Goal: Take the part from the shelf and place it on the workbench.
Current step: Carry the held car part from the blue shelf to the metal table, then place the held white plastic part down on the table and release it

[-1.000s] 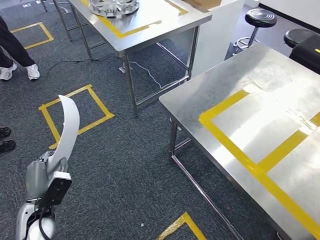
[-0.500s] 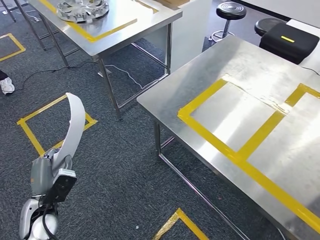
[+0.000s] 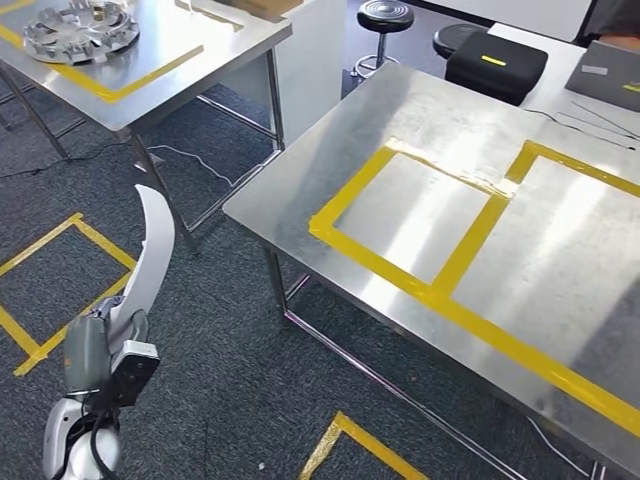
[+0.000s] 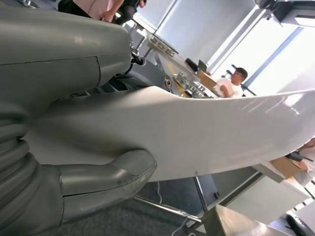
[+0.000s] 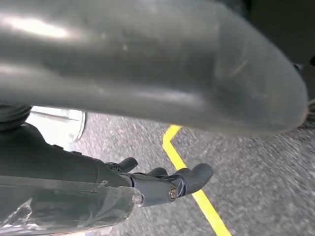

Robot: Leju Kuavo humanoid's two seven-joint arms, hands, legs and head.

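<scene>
My left hand [image 3: 102,345] grips the lower end of a long, curved white part [image 3: 155,250], which stands upright over the carpet at the lower left of the head view. In the left wrist view the part [image 4: 193,132] runs across the picture, with the thick grey thumb [image 4: 108,179] pressed against it. The steel workbench [image 3: 445,125] with yellow tape rectangles lies to the right of the part, apart from it. In the right wrist view my right hand [image 5: 111,172] hangs above the carpet, its dark fingers [image 5: 185,179] stretched out and holding nothing.
A second steel table [image 3: 189,45] at the back left carries a silver wheel cover [image 3: 79,30]. Black stools [image 3: 385,15], a black case [image 3: 494,65] and a grey device [image 3: 611,75] sit beyond the workbench. Yellow tape squares [image 3: 45,290] mark the floor. A person [image 4: 232,83] sits in the distance.
The whole picture has shifted left, so the camera has turned right and the workbench now lies more central. The white part stays upright in my left hand.
</scene>
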